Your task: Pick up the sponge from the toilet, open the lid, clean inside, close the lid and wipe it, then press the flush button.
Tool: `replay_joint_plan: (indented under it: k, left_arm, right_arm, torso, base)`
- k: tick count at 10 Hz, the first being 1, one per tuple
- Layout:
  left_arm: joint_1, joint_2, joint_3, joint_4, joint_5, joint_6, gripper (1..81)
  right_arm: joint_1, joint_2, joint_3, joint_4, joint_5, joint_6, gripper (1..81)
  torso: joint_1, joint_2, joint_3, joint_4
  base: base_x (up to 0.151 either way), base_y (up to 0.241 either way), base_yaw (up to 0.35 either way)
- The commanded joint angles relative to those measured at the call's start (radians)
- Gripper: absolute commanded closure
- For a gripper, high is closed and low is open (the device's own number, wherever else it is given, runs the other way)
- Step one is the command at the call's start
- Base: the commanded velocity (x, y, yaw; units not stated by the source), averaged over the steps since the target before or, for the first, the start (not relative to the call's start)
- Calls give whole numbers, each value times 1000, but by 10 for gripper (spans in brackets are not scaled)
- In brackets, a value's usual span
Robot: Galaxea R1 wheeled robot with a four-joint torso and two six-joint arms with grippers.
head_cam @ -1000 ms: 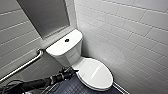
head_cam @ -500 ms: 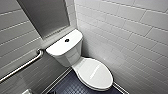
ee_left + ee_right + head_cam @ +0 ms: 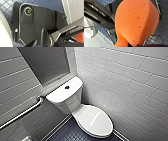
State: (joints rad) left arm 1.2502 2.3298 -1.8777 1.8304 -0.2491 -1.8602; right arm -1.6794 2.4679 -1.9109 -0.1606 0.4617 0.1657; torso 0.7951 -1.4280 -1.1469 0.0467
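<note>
The white toilet (image 3: 75, 105) stands in the corner with its oval lid (image 3: 93, 120) down over the bowl. A small dark flush button (image 3: 67, 87) sits in the middle of the flat tank top. The orange sponge (image 3: 136, 21) looms large in the right wrist view. Its narrow end is pinched in my right gripper (image 3: 127, 44), which is shut on it. An orange patch (image 3: 80, 37), probably the same sponge, shows at the edge of the left wrist view. My left gripper stands open with nothing in it.
A metal grab rail (image 3: 22, 113) runs along the left wall. White tiled wall (image 3: 130, 84) closes in the right side. The dark blue tiled floor (image 3: 72, 133) lies in front of the bowl. A thin blue cable (image 3: 110, 33) loops near the right wrist.
The dark arm at the lower left of the head view one second ago has drawn out of the picture. The toilet and lid have not moved.
</note>
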Motion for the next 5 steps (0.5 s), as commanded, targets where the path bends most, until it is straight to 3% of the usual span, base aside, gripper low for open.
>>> replay_joint_plan:
  k: [1,3,4,5]
  left_arm:
    - [232,57,-31,150,99,4,10]
    - [280,99,-34,159,109,6,10]
    - [297,116,-34,162,142,6,10]
    - [303,140,-41,164,194,6,10]
  right_arm:
    - [-21,-215,213,-14,51,64,811]
    - [9,-280,257,-7,51,96,811]
    - [11,-301,268,-7,51,120,811]
    - [11,-320,265,-5,29,173,811]
  torso:
    - [0,0,0,0]
    - [0,0,0,0]
    - [0,0,97,0]
    - [0,0,2,0]
  base:
    - [0,0,0]
    - [0,0,0]
    - [0,0,0]
    - [0,0,0]
